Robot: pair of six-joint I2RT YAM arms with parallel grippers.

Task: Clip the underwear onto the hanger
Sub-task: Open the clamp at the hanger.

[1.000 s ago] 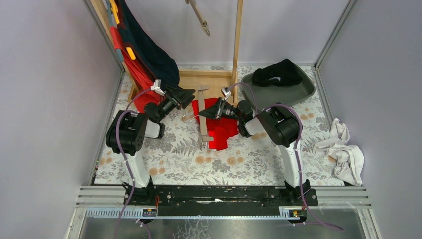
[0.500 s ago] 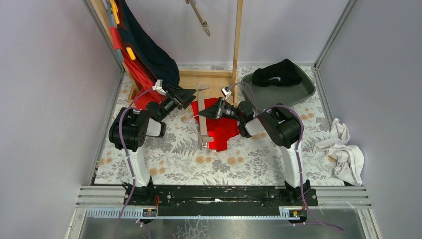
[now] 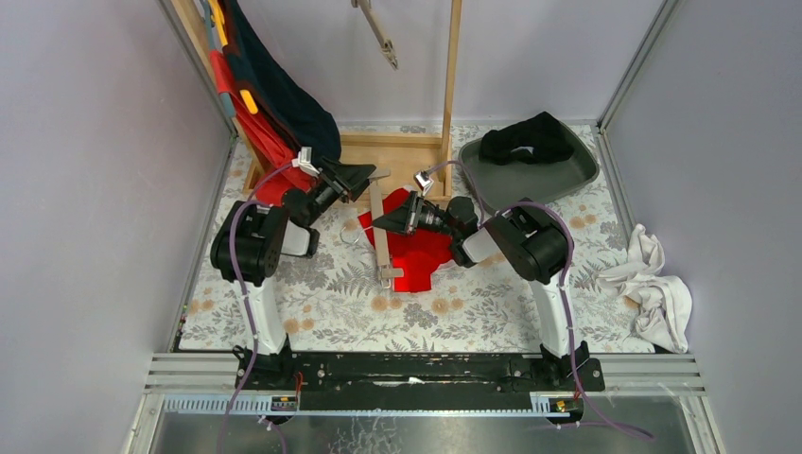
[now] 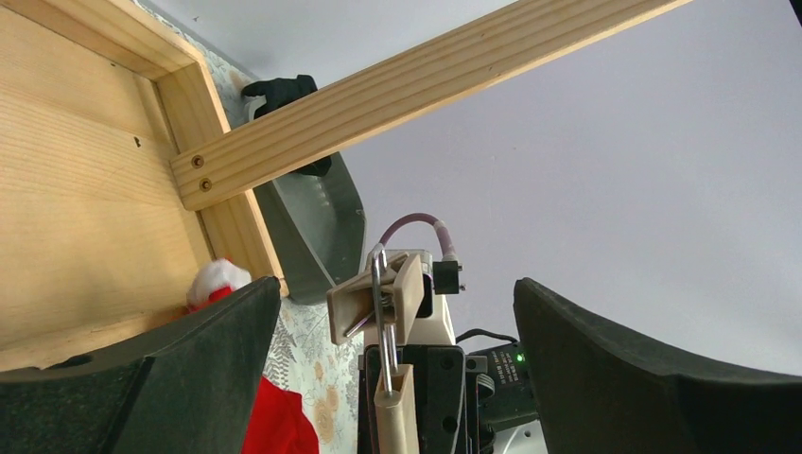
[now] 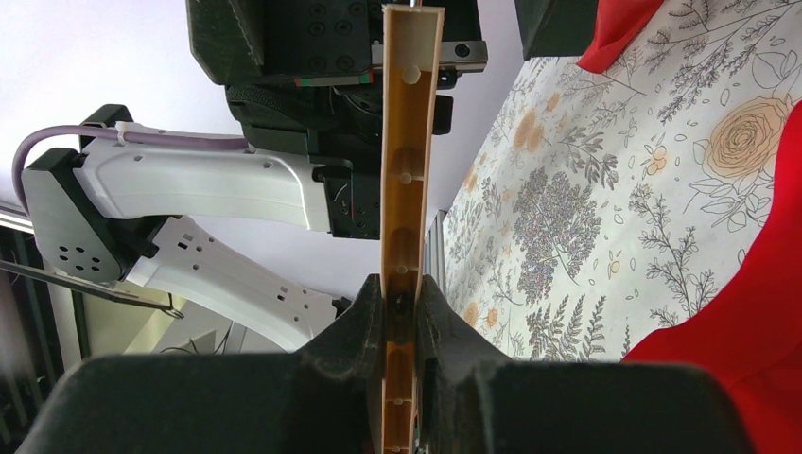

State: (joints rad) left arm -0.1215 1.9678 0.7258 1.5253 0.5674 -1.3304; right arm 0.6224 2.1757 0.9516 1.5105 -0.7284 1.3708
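Note:
The red underwear (image 3: 416,248) lies flat on the floral table under the right arm; its red cloth also shows in the right wrist view (image 5: 757,284) and the left wrist view (image 4: 279,421). The beige clip hanger (image 3: 380,227) is held lengthwise above it, a clip at each end. My right gripper (image 3: 382,223) is shut on the hanger's bar (image 5: 405,189). My left gripper (image 3: 371,176) is open, its jaws on either side of the hanger's far-end clip (image 4: 376,301) without touching it.
A wooden rack (image 3: 397,149) with an upright post stands behind the hanger; dark and red garments (image 3: 274,104) hang at its left. A grey tray (image 3: 567,172) with black cloth is at the back right. White cloths (image 3: 654,284) lie at the right.
The right gripper has shifted left and slightly towards the front with the hanger, turning its far end towards the left gripper. The left gripper moved a little towards the back, around the far clip.

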